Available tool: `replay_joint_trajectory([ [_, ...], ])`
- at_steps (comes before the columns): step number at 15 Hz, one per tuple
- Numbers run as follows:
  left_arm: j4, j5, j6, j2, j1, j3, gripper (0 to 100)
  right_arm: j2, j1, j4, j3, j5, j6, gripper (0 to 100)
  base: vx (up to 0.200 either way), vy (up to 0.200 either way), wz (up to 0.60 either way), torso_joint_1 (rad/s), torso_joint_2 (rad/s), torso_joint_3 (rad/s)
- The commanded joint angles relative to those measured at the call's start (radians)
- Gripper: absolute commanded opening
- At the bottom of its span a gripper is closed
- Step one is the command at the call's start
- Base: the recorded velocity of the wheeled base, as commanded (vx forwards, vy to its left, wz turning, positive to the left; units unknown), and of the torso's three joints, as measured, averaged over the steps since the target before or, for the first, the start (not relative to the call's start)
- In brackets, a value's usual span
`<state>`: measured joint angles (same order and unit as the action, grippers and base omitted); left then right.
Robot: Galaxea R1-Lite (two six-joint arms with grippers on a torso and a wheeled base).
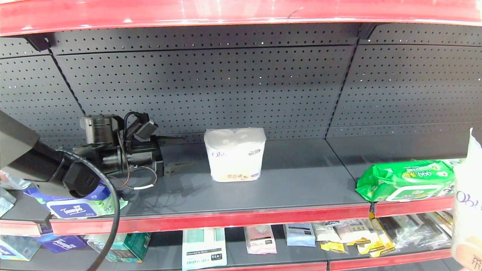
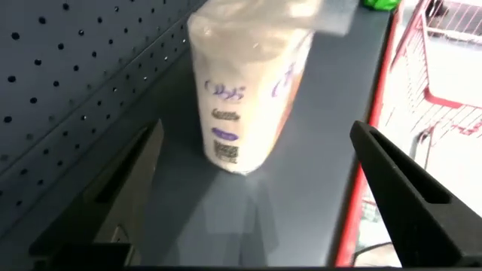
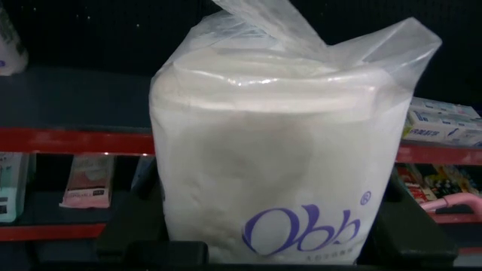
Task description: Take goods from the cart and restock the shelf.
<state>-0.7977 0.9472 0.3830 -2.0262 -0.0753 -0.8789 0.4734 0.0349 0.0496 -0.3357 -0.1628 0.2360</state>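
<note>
Closest to camera: held tissue pack [image 3: 279,165], white rolls in clear plastic wrap with purple lettering, pinched low down by right gripper [image 3: 275,233], one dark finger [image 3: 139,218] pressed to each side. In head view, placed at the far right edge, in front of the red lip of the shelf [image 1: 293,184].

Upright on the grey middle deck, near its centre and close to the pegboard [image 1: 226,82]: shelved tissue pack [image 1: 235,160], of the same kind.

Just left of it, apart and not touching: left gripper [image 1: 176,153], level above the deck, jaws spread wide and empty, pointed toward that pack.

On the adjoining deck to the right, lying flat: green wipes pack [image 1: 404,180]. At the left end, partly under the left arm: blue tissue pack [image 1: 75,209].

On the lower shelf [image 1: 293,253]: row of flat packets [image 1: 260,239].

Beyond the shelf's front edge in left wrist view: red wire cart [image 2: 450,45].
</note>
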Motion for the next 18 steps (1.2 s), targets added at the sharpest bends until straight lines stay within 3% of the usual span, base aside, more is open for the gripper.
replay_joint_trajectory([
  [1, -0.002, 0.001, 0.008, -0.048, -0.001, -0.025, 100, 0.004, 0.0, 0.0, 0.0, 0.0, 0.0, 0, 0.0, 0.0, 0.0, 0.0, 0.0, 0.0],
  [8, 0.0, 0.01, 0.011, -0.112, -0.014, -0.129, 100, 0.005, 0.0, 0.0, 0.007, -0.001, 0.0, 0, 0.0, 0.0, 0.0, 0.0, 0.0, 0.0],
  [12, -0.002, 0.01, 0.011, -0.166, -0.055, -0.18, 100, 0.005, -0.004, 0.0, 0.011, -0.014, 0.0, 0, 0.0, 0.0, 0.0, 0.0, 0.0, 0.0],
  [18, 0.006, 0.004, 0.001, -0.264, -0.109, -0.342, 100, 0.007, -0.004, 0.0, 0.02, -0.014, 0.0, 0, 0.0, 0.0, 0.0, 0.0, 0.0, 0.0],
])
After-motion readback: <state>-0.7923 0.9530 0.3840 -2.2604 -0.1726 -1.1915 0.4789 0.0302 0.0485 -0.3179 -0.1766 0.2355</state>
